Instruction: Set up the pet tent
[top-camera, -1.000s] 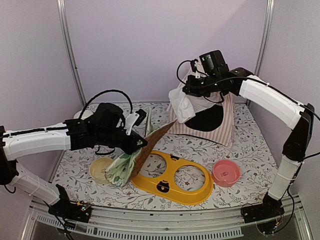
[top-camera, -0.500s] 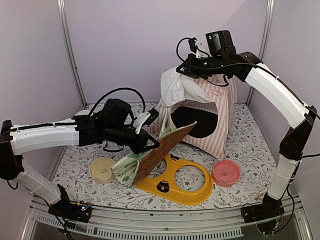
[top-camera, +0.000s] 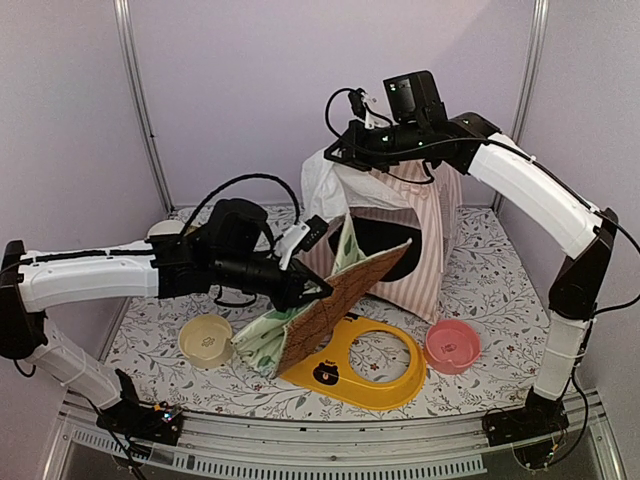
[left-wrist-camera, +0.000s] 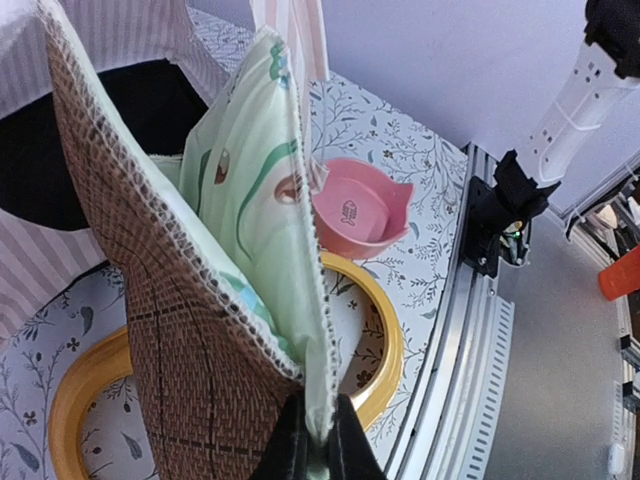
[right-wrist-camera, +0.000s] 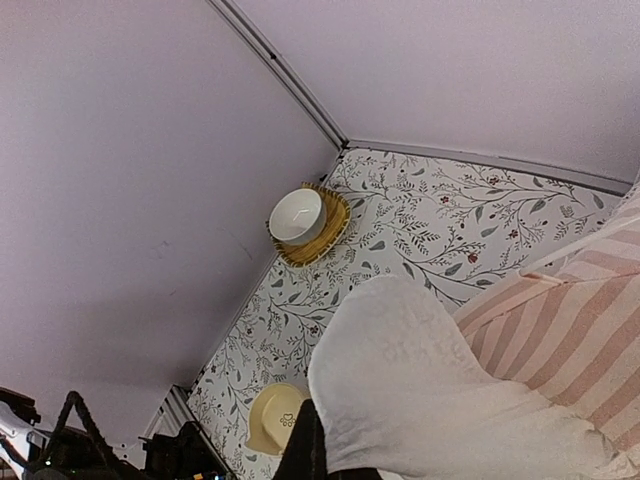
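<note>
The pet tent (top-camera: 432, 235), pink-and-white striped with a dark round doorway, is held upright at the back of the table. My right gripper (top-camera: 338, 155) is shut on its top, where the white lace curtain (top-camera: 322, 182) bunches. In the right wrist view the lace (right-wrist-camera: 430, 400) and the striped fabric (right-wrist-camera: 575, 330) fill the lower right beside my right gripper (right-wrist-camera: 318, 462). My left gripper (top-camera: 318, 291) is shut on the edge of the brown quilted mat (top-camera: 335, 305). The mat tilts up with its far corner at the doorway. The left wrist view shows my left gripper (left-wrist-camera: 318, 452) pinching the mat's green underside (left-wrist-camera: 262, 210).
A yellow two-hole bowl stand (top-camera: 385, 372) lies at the front under the mat. A pink bowl (top-camera: 452, 345) sits to its right and a cream bowl (top-camera: 205, 338) to its left. A white bowl on a woven coaster (right-wrist-camera: 298, 216) stands at the back left.
My right arm has lifted the tent a little higher and shifted it left. My left arm has carried the mat rightward and up toward the doorway.
</note>
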